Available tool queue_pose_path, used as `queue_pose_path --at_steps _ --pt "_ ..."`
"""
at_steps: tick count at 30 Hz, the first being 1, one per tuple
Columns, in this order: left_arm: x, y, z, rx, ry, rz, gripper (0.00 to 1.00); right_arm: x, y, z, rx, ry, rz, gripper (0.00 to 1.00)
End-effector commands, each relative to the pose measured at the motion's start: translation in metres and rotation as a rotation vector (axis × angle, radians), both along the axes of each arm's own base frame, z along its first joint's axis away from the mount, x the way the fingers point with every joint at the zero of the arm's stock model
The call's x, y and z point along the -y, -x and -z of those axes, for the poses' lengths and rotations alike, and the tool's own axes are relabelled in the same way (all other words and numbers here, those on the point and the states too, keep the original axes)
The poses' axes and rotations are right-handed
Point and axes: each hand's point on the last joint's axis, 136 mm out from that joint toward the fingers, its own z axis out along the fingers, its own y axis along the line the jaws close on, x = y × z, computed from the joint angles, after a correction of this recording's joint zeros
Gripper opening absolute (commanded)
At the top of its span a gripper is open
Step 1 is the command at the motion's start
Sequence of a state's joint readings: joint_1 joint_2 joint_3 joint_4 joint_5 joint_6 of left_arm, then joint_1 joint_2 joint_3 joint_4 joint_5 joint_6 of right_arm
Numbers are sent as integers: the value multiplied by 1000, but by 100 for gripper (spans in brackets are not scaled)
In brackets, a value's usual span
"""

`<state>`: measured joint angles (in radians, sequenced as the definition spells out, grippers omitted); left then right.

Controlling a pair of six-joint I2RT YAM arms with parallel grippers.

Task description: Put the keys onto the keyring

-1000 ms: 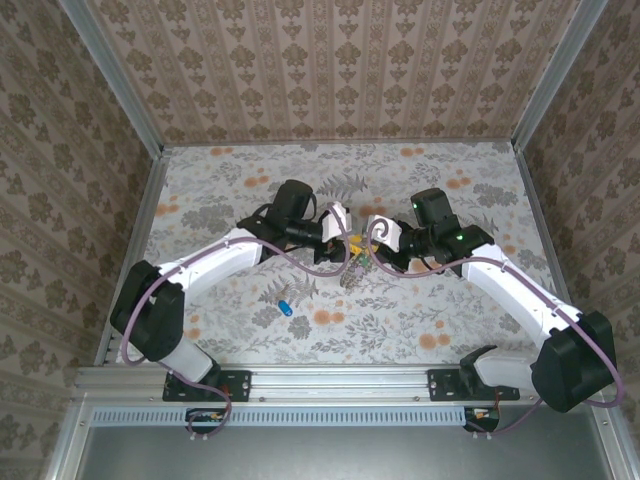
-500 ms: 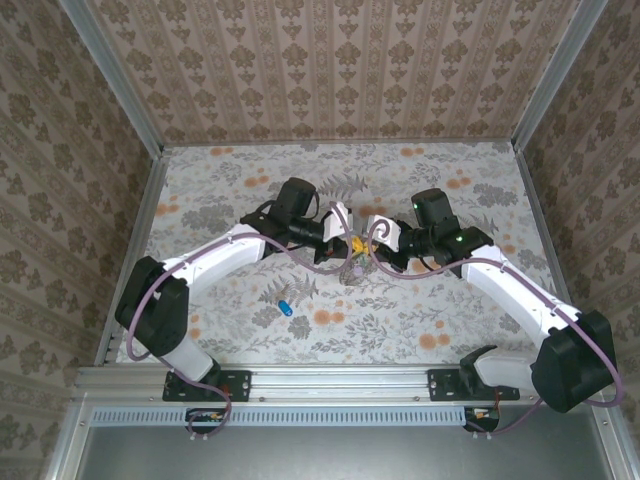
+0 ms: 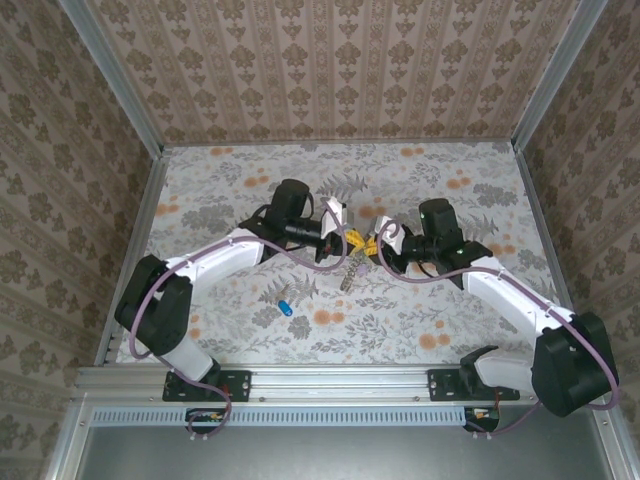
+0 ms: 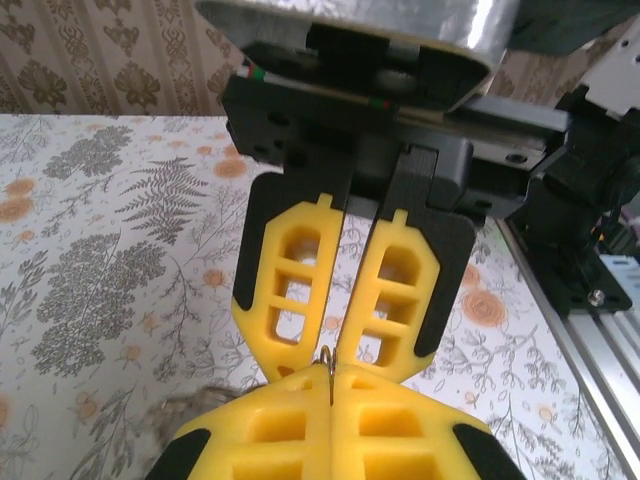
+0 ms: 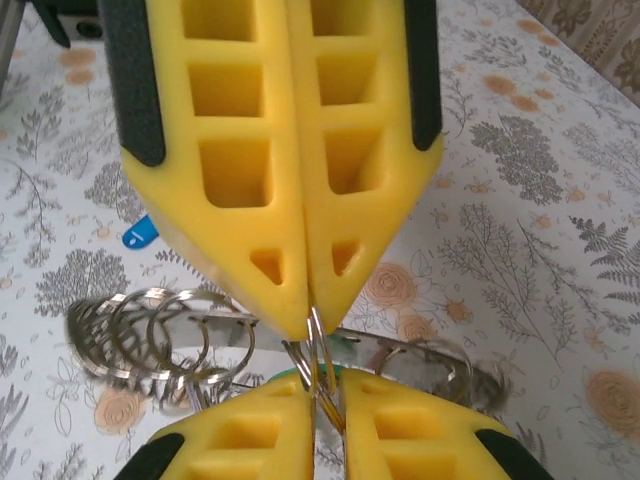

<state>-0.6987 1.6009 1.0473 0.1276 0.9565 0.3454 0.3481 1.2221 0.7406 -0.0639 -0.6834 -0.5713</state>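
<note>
Above the middle of the table my left gripper and right gripper meet tip to tip. The thin silvery keyring runs between both pairs of yellow fingers. In the left wrist view my left gripper is shut on the keyring's wire. My right gripper holds the same wire with its jaws a slit apart. Keys on small rings hang blurred below, also seen from above, with a green head among them. A blue key lies loose on the table.
The floral tabletop is walled by patterned panels on three sides, with an aluminium rail along the near edge. The blue key lies left of the hanging bunch, nearer the left arm's base.
My left gripper has closed onto the keyring. The right gripper has shifted slightly right and down, and its jaws have eased a little. The hanging keys swing below.
</note>
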Motion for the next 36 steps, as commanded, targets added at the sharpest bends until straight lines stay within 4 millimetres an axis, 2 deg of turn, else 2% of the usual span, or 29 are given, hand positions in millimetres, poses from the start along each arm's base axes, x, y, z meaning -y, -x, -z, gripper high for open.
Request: queue_pose_path --at_steps 1,6,8,13,17,20,30,32,33,36 --pt "8 5 -26 3 131 58 0 -6 -7 -17 12 -121 8 15" --pt "7 5 -25 -5 162 38 0 0 -12 -21 19 -136 35 18" --pt "7 3 -23 -6 160 26 0 6 -12 -21 19 -111 55 22" --pt "6 0 -23 8 162 3 0 15 -4 -24 37 -77 64 31" --pt "7 0 -23 12 161 3 0 19 -2 -34 57 -77 65 34" --pt "8 1 -23 14 160 4 0 16 1 -43 63 -96 36 34" --pt "9 3 -24 20 163 10 0 7 -8 -47 60 -130 -4 31" --pt "9 3 -24 19 162 8 0 6 -8 -46 46 -138 -13 21" --pt "9 3 -24 19 162 11 0 5 -9 -45 40 -137 -13 20" --pt "9 3 -24 20 160 12 0 5 -10 -44 42 -141 -12 25"
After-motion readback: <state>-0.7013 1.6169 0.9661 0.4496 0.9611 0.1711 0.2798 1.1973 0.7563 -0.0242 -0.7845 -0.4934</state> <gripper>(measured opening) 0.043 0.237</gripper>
